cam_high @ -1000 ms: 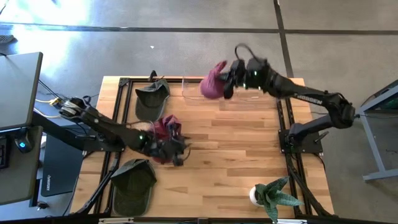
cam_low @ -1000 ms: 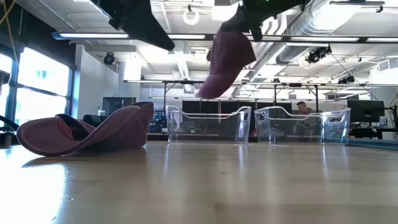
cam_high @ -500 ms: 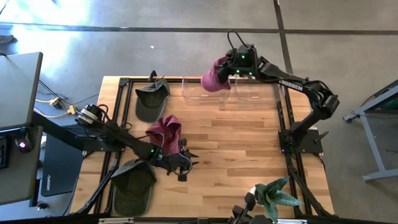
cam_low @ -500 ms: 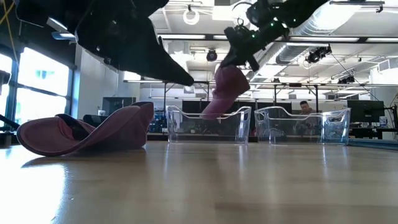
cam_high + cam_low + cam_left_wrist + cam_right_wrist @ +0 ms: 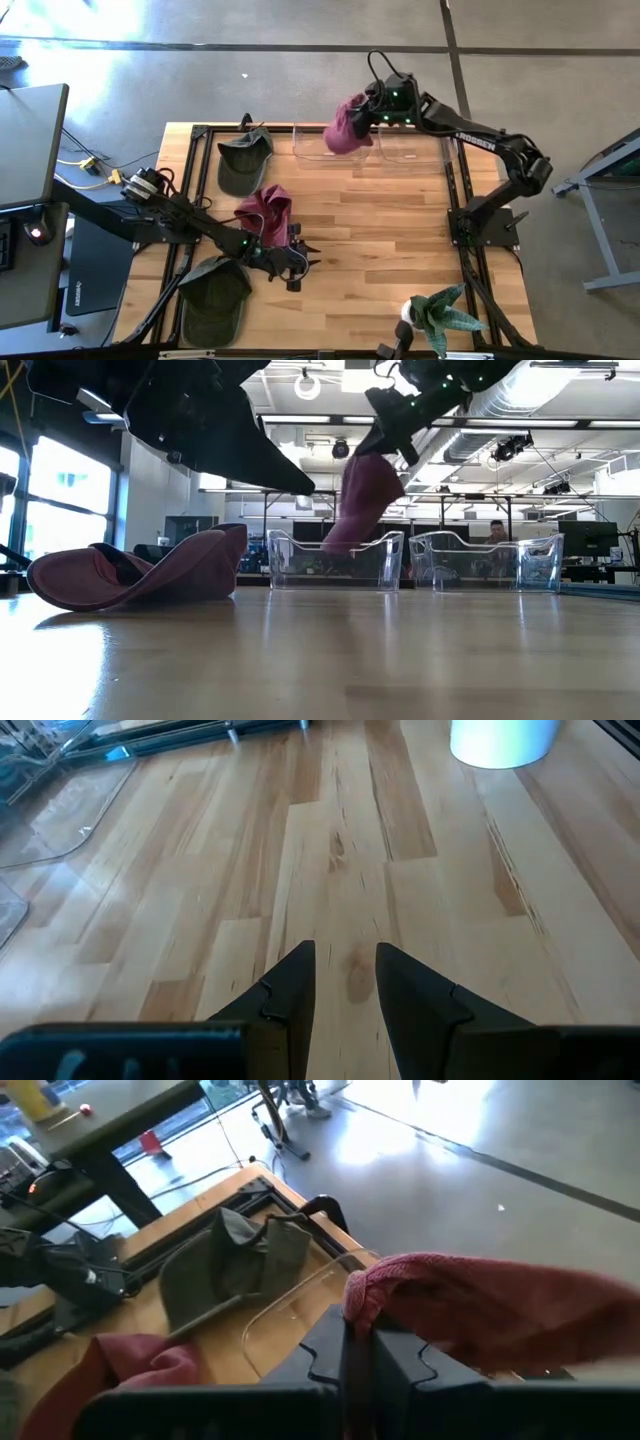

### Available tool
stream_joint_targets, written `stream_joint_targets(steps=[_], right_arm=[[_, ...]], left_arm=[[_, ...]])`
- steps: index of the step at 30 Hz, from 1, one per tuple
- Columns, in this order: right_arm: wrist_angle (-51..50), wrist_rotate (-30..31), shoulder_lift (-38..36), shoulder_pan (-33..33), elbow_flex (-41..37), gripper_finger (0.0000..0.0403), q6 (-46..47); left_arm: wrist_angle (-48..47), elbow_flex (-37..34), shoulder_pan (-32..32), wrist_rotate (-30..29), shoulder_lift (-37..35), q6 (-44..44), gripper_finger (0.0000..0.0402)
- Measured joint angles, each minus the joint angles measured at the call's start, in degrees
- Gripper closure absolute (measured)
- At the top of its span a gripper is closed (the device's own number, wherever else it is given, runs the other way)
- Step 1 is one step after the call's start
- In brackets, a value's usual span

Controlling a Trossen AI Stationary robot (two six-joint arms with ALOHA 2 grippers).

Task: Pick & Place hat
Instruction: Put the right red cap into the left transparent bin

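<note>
A maroon hat [image 5: 342,128] hangs from my right gripper [image 5: 372,112], which is shut on it above the left one of two clear bins [image 5: 325,152] at the table's far edge. In the low view this hat [image 5: 365,495] droops down to about the bin's rim [image 5: 335,550]. A second maroon hat [image 5: 265,208] lies crumpled on the table at mid-left. Just on its near right, my left gripper [image 5: 345,970] stands open low over bare wood, with nothing between its fingers. My right gripper pinches the maroon hat's folded edge [image 5: 362,1302] between its two shut fingers. The fingers slant down from the table's right side. The hat hangs below and ahead of them, clear of the table, with its lower end [image 5: 340,538] at the bin's rim.
One olive hat [image 5: 243,155] lies at the far left and another [image 5: 213,295] at the near left. A second clear bin [image 5: 405,150] stands right of the first. A potted plant [image 5: 440,315] stands at the near right edge. Bare wood spans the middle.
My left gripper has sunk toward the table and gone a little toward the near edge, away from the maroon hat on the table, then stopped. My right gripper has carried its hat down over the left bin, rolling its wrist; the hat hangs lower now.
</note>
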Motion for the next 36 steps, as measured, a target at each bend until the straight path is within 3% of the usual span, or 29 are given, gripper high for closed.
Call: stream_joint_targets(steps=[12,19,26,36], right_arm=[[-4.29,7.8,1.02,-0.07,-0.02,0.0383,-4.23],[-3.8,6.71,3.4,-0.11,-0.02,0.038,-4.35],[-0.57,-0.25,5.75,-0.11,-0.04,0.0383,-4.31],[-5.62,5.18,6.31,-0.89,-0.04,0.0381,-4.37]], left_arm=[[0.05,0.0,0.02,0.06,0.0,0.03,0.0298],[0.07,0.0,0.02,0.06,0.0,0.05,0.0298],[0.06,0.0,0.02,0.06,0.0,0.05,0.0298],[-0.04,0.02,0.03,0.06,0.0,0.05,0.0298]])
